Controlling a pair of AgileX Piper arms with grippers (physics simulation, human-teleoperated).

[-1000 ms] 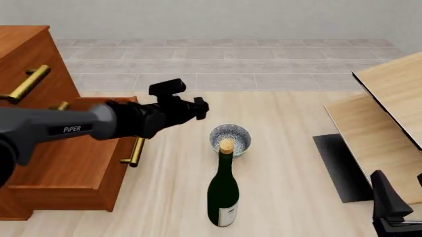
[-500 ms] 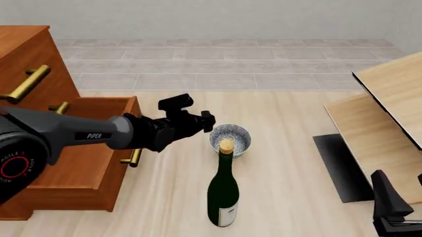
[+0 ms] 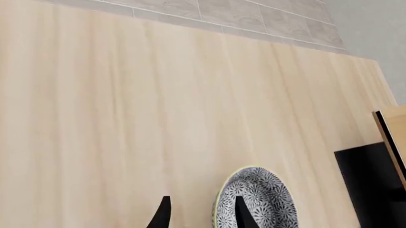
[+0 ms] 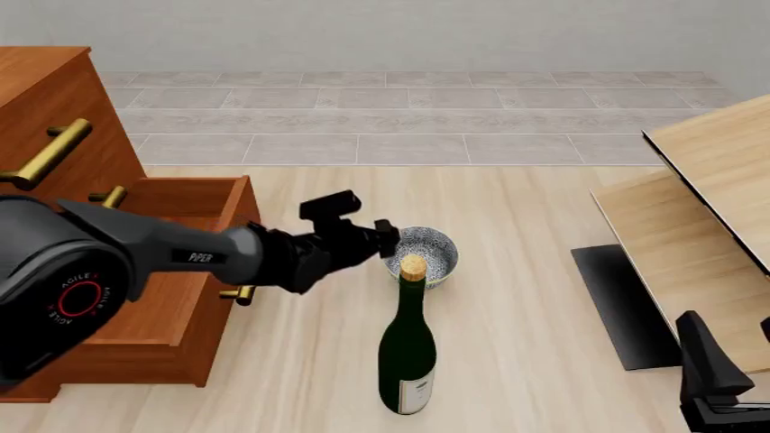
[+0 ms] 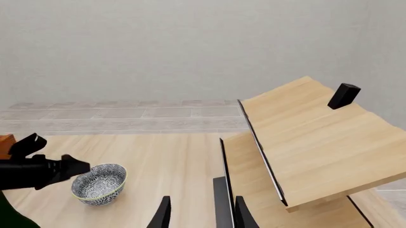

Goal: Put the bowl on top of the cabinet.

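two parted left jaws astride the near rim of the bowl (image 3: 257,199)

the left arm (image 4: 144,248) carries the readable marks in the front view: white "piper" lettering on its dark forearm link, and a red ring on the big round joint housing at about eight o'clock with letters that read roughly "agilex". the wine bottle (image 4: 407,359) has a pale label, too small to read.
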